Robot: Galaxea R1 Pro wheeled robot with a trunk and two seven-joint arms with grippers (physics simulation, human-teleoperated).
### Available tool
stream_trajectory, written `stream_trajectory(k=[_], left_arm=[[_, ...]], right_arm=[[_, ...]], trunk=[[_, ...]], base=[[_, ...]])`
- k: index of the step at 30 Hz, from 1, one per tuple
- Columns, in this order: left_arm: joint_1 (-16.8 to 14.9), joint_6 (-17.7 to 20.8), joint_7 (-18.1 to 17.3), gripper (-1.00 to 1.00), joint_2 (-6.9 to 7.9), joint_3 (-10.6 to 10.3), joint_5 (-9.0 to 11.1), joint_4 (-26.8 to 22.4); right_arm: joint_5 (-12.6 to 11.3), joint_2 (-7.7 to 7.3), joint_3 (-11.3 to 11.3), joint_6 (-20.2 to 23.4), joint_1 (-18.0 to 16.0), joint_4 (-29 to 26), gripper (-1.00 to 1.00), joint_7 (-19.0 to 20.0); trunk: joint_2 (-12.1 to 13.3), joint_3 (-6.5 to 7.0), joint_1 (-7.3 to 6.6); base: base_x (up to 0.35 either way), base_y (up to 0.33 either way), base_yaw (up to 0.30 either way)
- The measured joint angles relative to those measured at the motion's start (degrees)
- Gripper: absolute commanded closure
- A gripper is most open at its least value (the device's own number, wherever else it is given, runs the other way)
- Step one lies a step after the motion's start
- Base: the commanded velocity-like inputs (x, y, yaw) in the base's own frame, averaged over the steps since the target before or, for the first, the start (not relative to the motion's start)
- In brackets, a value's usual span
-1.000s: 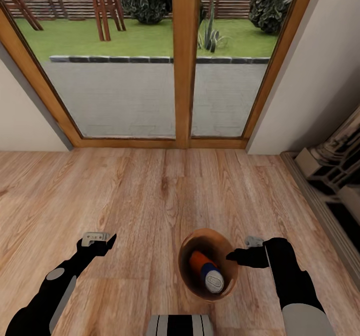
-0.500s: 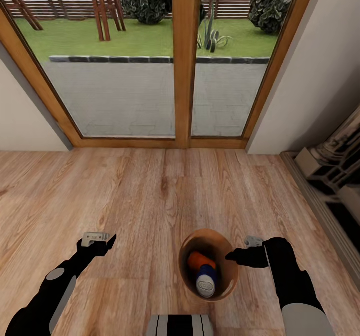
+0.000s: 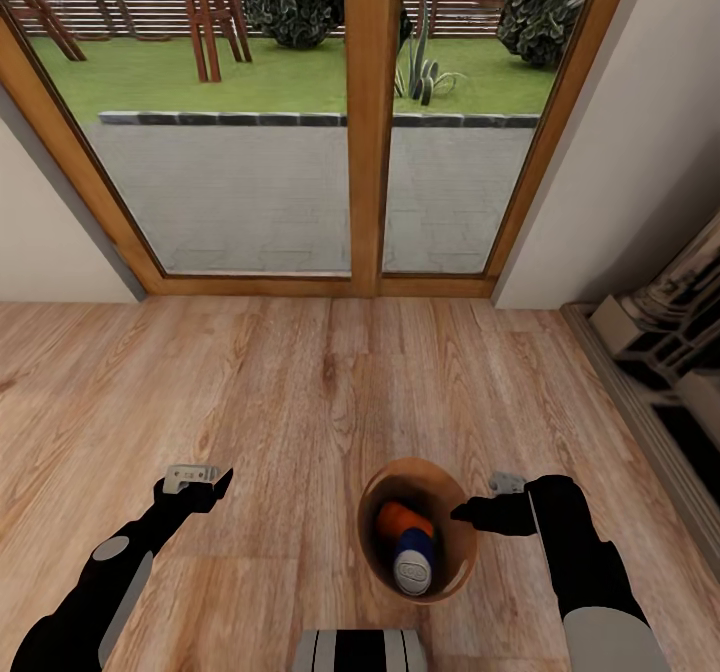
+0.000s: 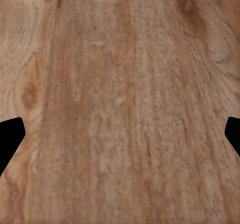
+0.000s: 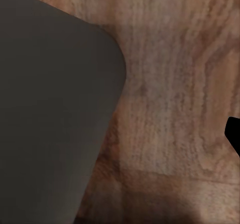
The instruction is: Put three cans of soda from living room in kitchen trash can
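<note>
Trash can (image 3: 372,542) on floor, not held, right pincer open at rim; orange can (image 3: 398,520) and blue can (image 3: 412,557) seen inside. Left pincer (image 3: 222,479) spread wide, empty, over wood floor (image 3: 300,392). Risk judged if gripped one-sided at rim: bin tilt during travel, cans spilled. Third can unaccounted.

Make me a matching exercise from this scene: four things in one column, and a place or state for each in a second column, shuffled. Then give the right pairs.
Things:
1. orange can
2. blue can
3. left gripper
4. glass doors

Places or states:
A. over bare wood floor, holding nothing
B. inside the bin, its pale top facing up
C. ahead, looking out on a garden
D. inside the bin, partly under another can

Pairs: 1-D, 2-B, 3-A, 4-C
</note>
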Motion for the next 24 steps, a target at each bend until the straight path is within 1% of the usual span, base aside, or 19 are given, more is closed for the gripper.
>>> stream_trajectory(k=[8, 24], left_arm=[[0.01, -0.6, 0.0, -1.0, -0.02, 0.0, -0.06, 0.05], [-0.01, -0.46, 0.13, -1.0, 0.02, -0.08, -0.35, 0.14]], right_arm=[[0.0, 0.05, 0.1, 0.0, 0.0, 0.0, -1.0, 0.0], [0.06, 0.73, 0.04, 0.0, 0.0, -0.07, -1.0, 0.0]], trunk=[[0.0, 0.0, 0.0], [0.21, 3.54, -0.42]], base=[[0.0, 0.0, 0.0], [0.0, 0.0, 0.0]])
